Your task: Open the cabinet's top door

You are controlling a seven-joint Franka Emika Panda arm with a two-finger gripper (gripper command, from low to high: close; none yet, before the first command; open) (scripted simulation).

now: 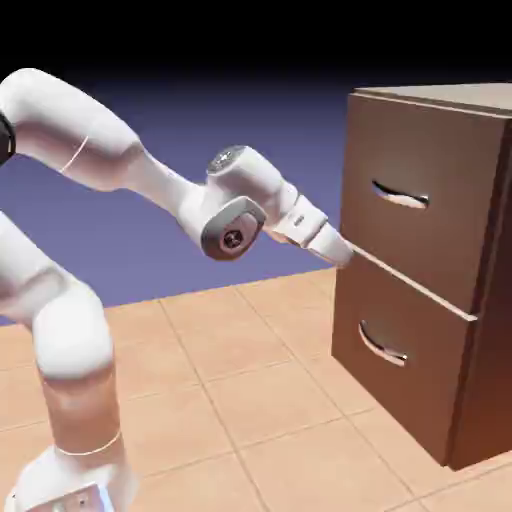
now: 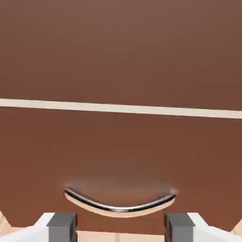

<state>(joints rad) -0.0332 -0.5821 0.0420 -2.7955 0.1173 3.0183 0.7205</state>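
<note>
The dark brown cabinet [image 1: 494, 300] stands at the exterior view's right. Its top door [image 1: 425, 245] sits flush and carries a curved silver handle [image 1: 400, 197]. My gripper [image 1: 340, 250] hovers just in front of the cabinet's near edge, level with the pale seam [image 2: 121, 108] between the two fronts, below and left of that handle. In the hand view the top door [image 2: 121, 47] fills the area above the seam. Below the seam a silver handle [image 2: 118, 203] of the lower front shows between my grey fingertips [image 2: 61, 227]. My gripper [image 2: 120, 229] is open and holds nothing.
The shorter lower front [image 1: 430, 385] has its own curved handle [image 1: 383, 347]. Tan tiled floor [image 1: 250, 400] spreads in front of the cabinet. My white arm [image 1: 150, 180] reaches in from the exterior view's left.
</note>
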